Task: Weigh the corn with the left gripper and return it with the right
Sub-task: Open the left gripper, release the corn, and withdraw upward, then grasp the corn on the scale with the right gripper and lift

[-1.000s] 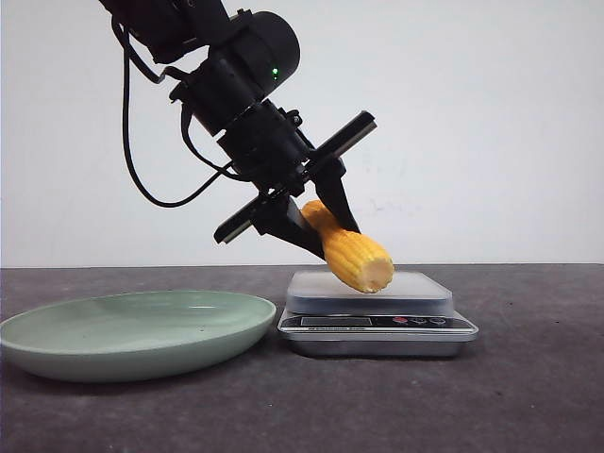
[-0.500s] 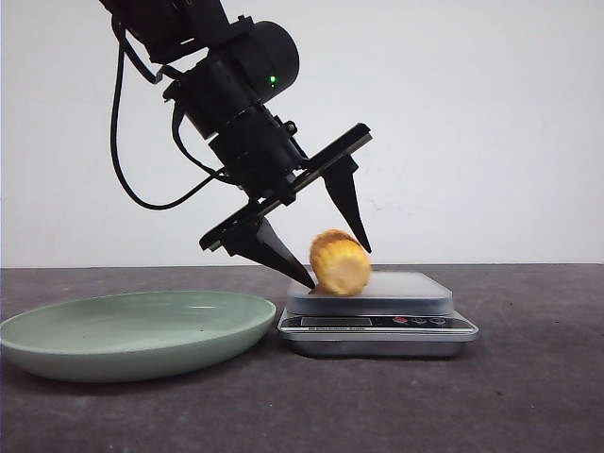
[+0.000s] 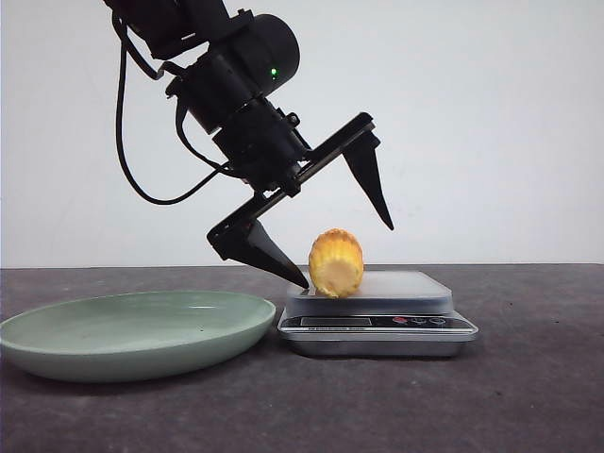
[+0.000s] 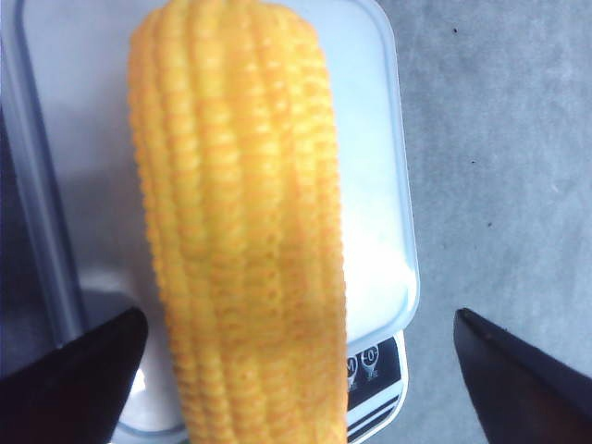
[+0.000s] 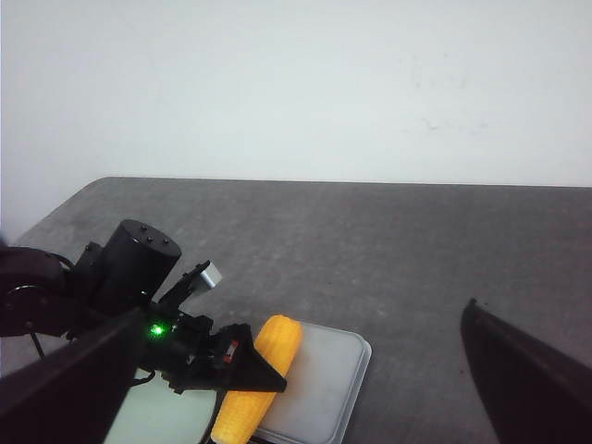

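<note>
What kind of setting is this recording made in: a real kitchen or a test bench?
Most likely a lab test bench, not a kitchen: a bare dark table against a plain white wall, holding only a green plate and a small digital scale with the corn on it.

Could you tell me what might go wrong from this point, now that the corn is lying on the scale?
The short yellow-orange ribbed corn cob lies on its rounded side toward the left part of the silver kitchen scale's pale platform, so it could roll off. The lower finger of the open black left gripper sits close beside the cob; lifting away carelessly might nudge it. If that finger touches the platform, which I cannot tell, the reading would be off.
</note>
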Robot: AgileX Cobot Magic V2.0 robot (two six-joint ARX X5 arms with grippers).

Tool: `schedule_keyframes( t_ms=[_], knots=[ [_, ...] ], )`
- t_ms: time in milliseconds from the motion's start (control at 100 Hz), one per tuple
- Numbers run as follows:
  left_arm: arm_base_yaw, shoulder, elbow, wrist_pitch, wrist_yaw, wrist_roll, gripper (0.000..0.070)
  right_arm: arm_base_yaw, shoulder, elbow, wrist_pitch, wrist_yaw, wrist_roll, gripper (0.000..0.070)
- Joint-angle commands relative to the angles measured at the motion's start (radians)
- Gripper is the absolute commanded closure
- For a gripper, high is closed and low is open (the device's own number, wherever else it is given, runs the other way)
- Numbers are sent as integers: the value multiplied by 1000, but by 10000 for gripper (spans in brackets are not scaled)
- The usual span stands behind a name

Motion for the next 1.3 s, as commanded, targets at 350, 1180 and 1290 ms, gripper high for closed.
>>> schedule_keyframes(
  t_ms=[350, 1180, 1290],
  knots=[
    [67, -252, 68, -80, -19, 149, 390, 2, 17, 14, 10, -1, 8, 0],
    [66, -1182, 87, -652, -327, 370, 697, 256, 512, 14, 345, 70, 117, 17],
    [66, -1238, 87, -694, -349, 373, 697, 318, 628, 14, 386, 159, 123, 17]
  ],
)
